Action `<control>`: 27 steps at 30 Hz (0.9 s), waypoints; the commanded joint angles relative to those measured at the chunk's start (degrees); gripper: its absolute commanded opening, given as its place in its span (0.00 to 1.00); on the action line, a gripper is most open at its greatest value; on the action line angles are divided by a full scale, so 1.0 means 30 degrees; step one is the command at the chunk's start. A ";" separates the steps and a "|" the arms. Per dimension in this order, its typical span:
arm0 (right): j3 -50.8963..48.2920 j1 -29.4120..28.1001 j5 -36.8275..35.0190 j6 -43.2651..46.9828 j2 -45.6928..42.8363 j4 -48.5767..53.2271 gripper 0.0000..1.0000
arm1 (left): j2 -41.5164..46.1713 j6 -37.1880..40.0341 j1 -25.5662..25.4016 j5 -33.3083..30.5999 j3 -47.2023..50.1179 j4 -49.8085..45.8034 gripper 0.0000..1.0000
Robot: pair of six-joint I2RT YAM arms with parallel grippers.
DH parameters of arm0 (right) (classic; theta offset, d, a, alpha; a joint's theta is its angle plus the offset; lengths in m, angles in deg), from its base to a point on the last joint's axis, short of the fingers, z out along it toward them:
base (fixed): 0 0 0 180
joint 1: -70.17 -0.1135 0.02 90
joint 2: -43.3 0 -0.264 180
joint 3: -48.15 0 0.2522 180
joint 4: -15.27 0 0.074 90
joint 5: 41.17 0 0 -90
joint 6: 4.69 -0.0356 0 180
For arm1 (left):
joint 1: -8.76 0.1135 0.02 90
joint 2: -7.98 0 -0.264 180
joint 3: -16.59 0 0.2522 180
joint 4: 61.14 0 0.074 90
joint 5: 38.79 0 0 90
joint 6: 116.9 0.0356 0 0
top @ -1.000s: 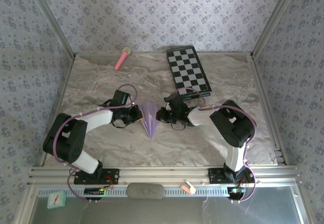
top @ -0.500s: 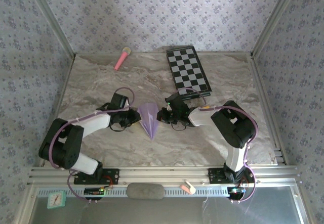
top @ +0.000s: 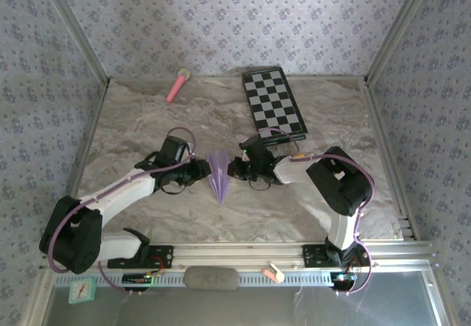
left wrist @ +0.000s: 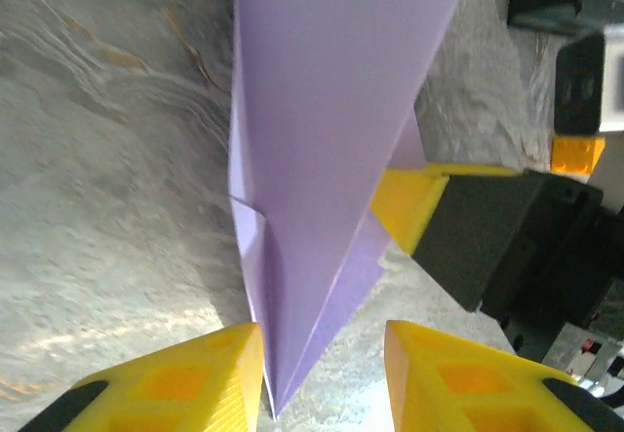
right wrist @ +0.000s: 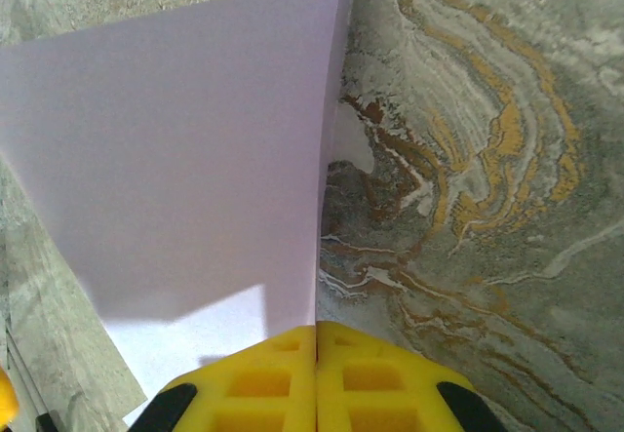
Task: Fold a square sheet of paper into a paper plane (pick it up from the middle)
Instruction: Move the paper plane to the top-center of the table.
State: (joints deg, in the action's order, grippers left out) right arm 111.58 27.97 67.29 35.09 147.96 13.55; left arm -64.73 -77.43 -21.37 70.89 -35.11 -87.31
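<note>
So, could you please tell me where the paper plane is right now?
In the top view the paper plane lies mid-table between the left and right jaws, nearer the checkered board than the arm bases.

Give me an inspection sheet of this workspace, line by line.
Surface: marbled table, no spills seen.
Job's things: paper plane, folded to a dart, tip toward the near edge.
Clutter: pink stick and checkered board at the far edge.
Grippers: left gripper open, fingers clear of the plane's edge; right gripper shut on the plane.
Cables: purple cables loop along both arms, clear of the plane.
Surroundings: floral walls, metal frame.
</note>
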 commanded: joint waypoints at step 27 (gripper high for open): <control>0.0700 -0.0259 0.0452 -0.0270 0.0306 0.0547 0.06 | -0.4414 0.0472 -0.2917 -0.1141 -0.2468 -0.0834 0.35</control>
State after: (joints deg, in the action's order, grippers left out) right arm 112.10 27.49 67.74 34.66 148.42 13.86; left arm -77.32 -78.10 -29.33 69.76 -40.57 -87.35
